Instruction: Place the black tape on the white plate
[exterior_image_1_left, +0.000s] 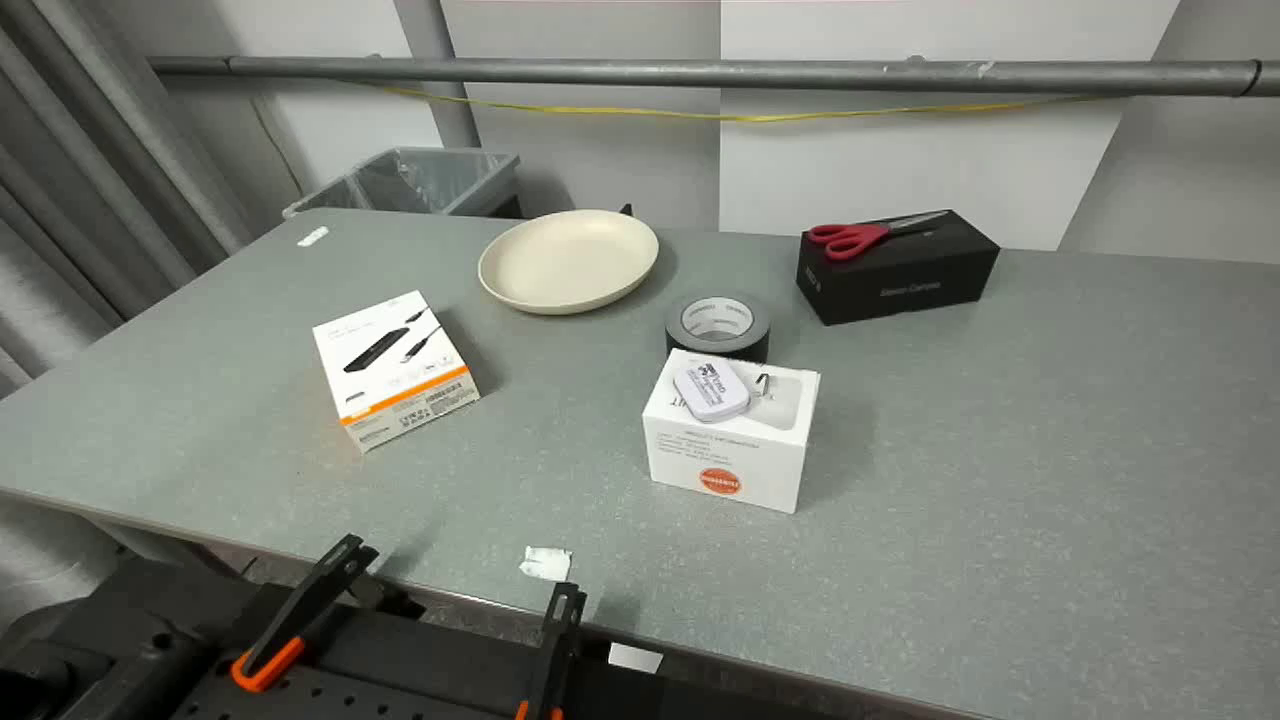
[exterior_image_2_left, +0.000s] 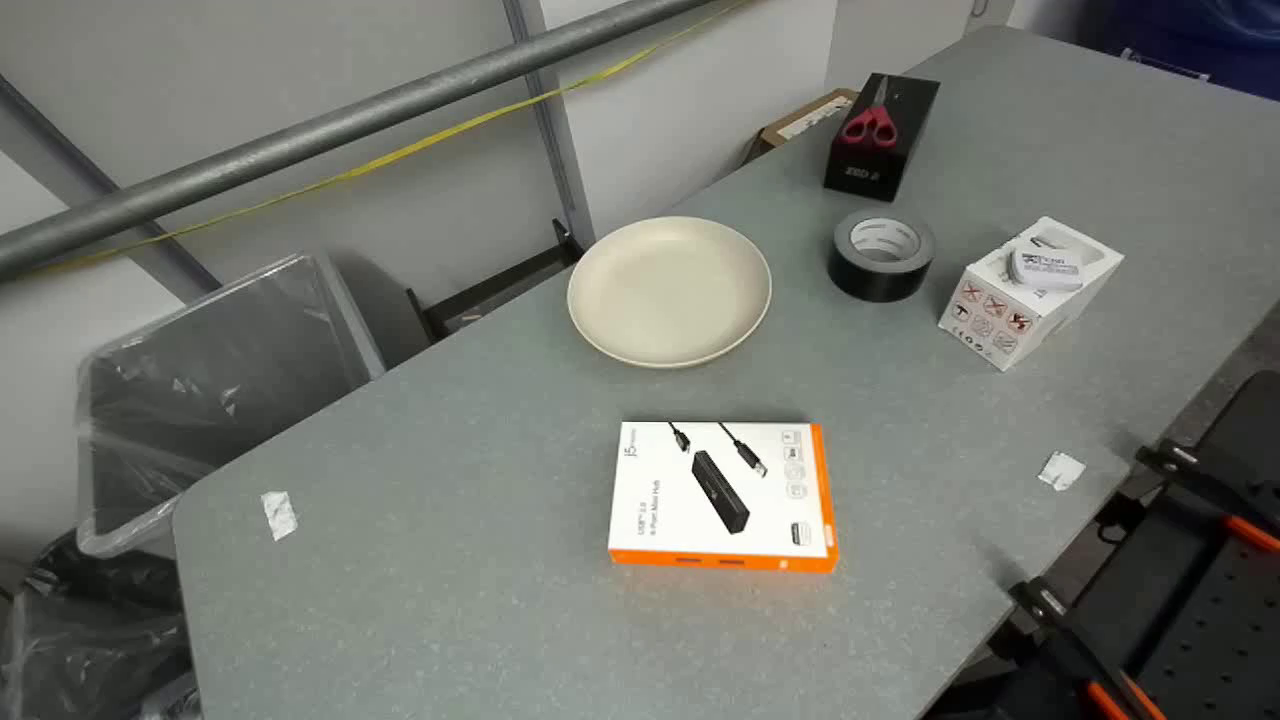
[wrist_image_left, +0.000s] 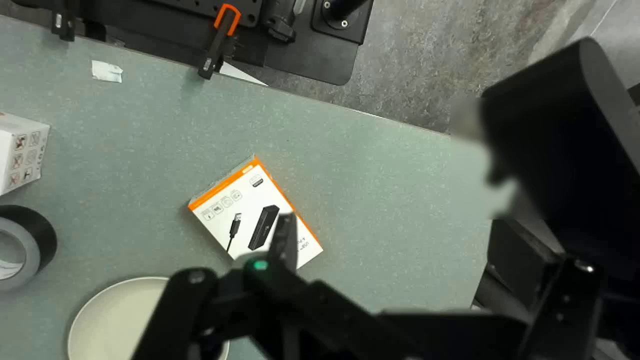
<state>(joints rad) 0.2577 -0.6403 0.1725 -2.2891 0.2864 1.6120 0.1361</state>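
Cream plate (exterior_image_2_left: 668, 292), black tape (exterior_image_2_left: 880, 278), orange-striped white box (exterior_image_2_left: 722, 494)

A roll of black tape (exterior_image_2_left: 880, 280) lies flat, its grey face upturned. A shallow, cream-white plate (exterior_image_2_left: 668, 292) sits face-up near it, the two apart.

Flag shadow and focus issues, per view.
In an exterior view, soft shadows fall right of the white plate and the red-stickered white box, whose fine print is mostly unreadable; in an exterior view, the printed artwork on the orange-edged box looks crisp; in the wrist view, the hand is well out of focus and hides part of the white plate.
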